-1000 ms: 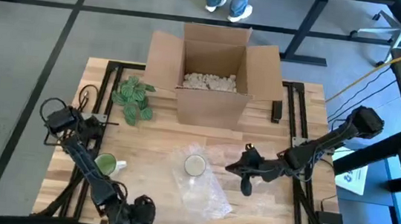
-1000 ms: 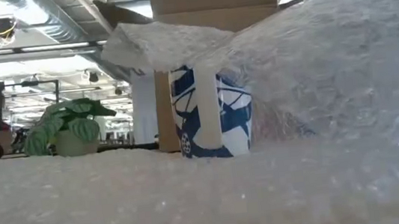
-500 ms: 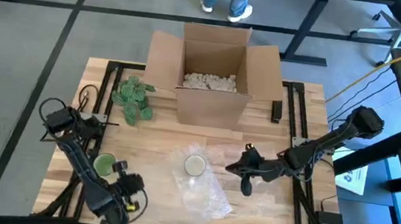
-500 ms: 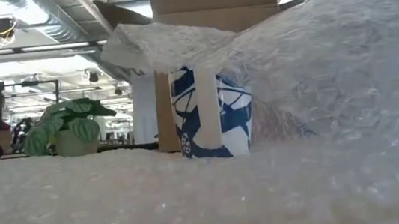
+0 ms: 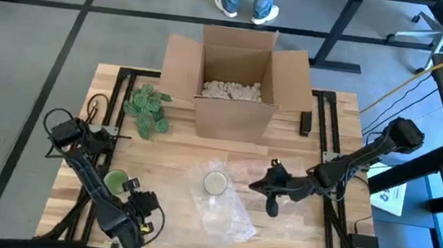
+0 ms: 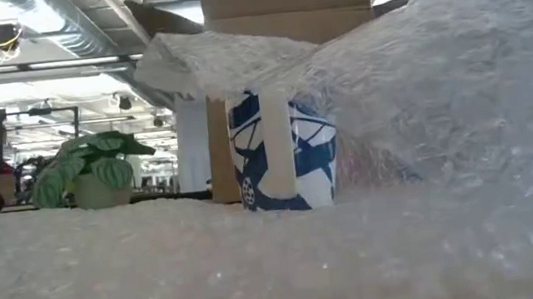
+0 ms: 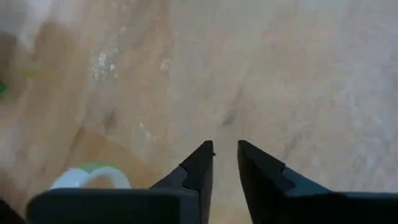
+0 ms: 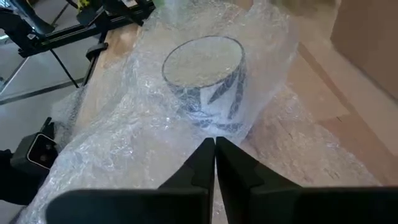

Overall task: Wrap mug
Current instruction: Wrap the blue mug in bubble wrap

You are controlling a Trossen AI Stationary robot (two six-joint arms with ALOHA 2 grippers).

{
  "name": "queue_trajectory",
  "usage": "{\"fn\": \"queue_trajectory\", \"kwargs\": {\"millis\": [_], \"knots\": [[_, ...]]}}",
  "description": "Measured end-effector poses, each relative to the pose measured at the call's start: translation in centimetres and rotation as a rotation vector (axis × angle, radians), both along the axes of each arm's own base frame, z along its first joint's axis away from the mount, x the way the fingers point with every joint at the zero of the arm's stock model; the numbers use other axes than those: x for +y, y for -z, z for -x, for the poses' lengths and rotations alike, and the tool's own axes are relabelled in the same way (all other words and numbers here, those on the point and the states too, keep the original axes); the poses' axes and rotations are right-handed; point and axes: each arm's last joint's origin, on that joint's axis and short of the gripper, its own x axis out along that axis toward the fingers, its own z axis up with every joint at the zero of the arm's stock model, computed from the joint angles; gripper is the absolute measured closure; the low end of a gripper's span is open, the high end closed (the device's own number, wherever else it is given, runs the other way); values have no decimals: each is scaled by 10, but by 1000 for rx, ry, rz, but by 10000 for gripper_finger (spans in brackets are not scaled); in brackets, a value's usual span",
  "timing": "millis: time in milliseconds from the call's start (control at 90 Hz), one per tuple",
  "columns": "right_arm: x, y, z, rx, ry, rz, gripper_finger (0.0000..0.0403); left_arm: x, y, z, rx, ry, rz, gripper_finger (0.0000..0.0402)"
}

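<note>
A white mug with blue patterns (image 5: 215, 183) (image 6: 282, 153) (image 8: 205, 68) stands upright on the table's middle. A sheet of bubble wrap (image 5: 224, 215) (image 6: 420, 82) (image 8: 124, 137) lies under it and is draped over its top. My right gripper (image 5: 254, 184) (image 8: 216, 144) is just right of the mug, shut at the wrap's right edge. Near the table's front left, my left gripper (image 5: 147, 205) (image 7: 225, 149) hovers over bare wood with a narrow gap between its fingers. Beside it stands a green mug (image 5: 116, 182) (image 7: 92, 177). My right gripper is shut on the bubble wrap's right edge (image 8: 214, 134), coming level from the table's right. The fingers themselves hide the place of contact, so one layer or several cannot be told. From there the wrap rises over the mug's top and hangs slack around it.
An open cardboard box (image 5: 234, 84) with white packing fill stands at the far middle. A potted plant (image 5: 147, 108) (image 6: 93, 169) is at the far left. A small black object (image 5: 305, 123) lies right of the box. A person's feet (image 5: 246, 7) show beyond the table.
My left gripper has moved from the table's near edge toward the far left, ending beside the green mug. The mug, the bubble wrap and my right gripper have stayed still.
</note>
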Motion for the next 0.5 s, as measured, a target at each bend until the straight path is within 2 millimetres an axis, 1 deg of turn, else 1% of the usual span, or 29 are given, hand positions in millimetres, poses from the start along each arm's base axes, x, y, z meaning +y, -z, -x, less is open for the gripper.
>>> {"fn": "queue_trajectory", "kwargs": {"millis": [133, 300, 422, 500], "knots": [[0, 0, 0, -2, 0, -1, 403, 9, 5, -2, 26, -19, -32, 293], [0, 0, 0, -3, 0, -2, 403, 27, 20, -3, 40, -126, -61, 258], [0, 0, 0, -3, 0, -2, 403, 32, 30, -3, 23, -98, -76, 252], [0, 0, 0, -2, -3, -3, 403, 34, 29, -1, -23, -91, -48, 257]]}}
